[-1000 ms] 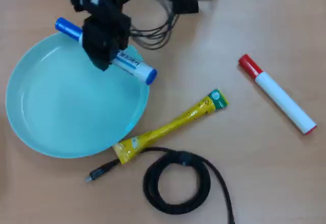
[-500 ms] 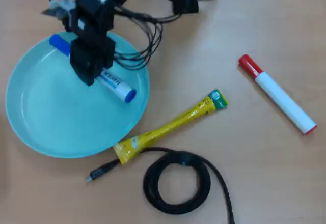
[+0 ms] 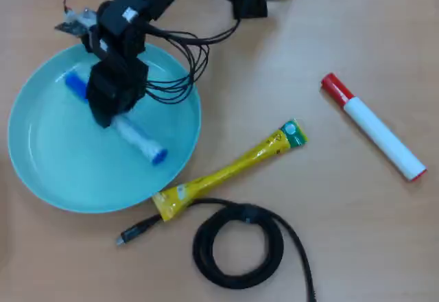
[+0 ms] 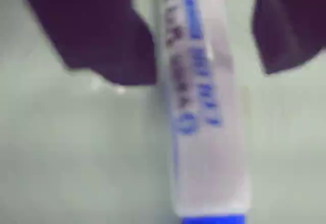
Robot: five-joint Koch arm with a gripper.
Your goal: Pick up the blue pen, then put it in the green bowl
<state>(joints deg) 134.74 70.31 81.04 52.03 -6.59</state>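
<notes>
Close up in the wrist view, the blue pen [image 4: 206, 117] runs lengthwise between the two dark jaws of the gripper [image 4: 204, 56]. The left jaw sits against the barrel, while pale bowl surface shows between the barrel and the right jaw, so the jaws look parted around the pen rather than clamped on it; the picture is blurred, though, and this is only probable. Behind the pen there is nothing but the pale green floor of the green bowl [image 4: 76, 173].

From the overhead view, the blue pen [image 3: 140, 141] lies inside the green bowl [image 3: 41, 165], slanting from upper left to lower right, its middle hidden under the gripper [image 3: 110, 106]. Just outside the bowl's lower right rim lies a yellow tube [image 3: 226, 171], touching it or nearly so. Below the tube is a coiled black cable [image 3: 236, 244]. Well to the right of the bowl rests a red-capped marker [image 3: 374, 127].
</notes>
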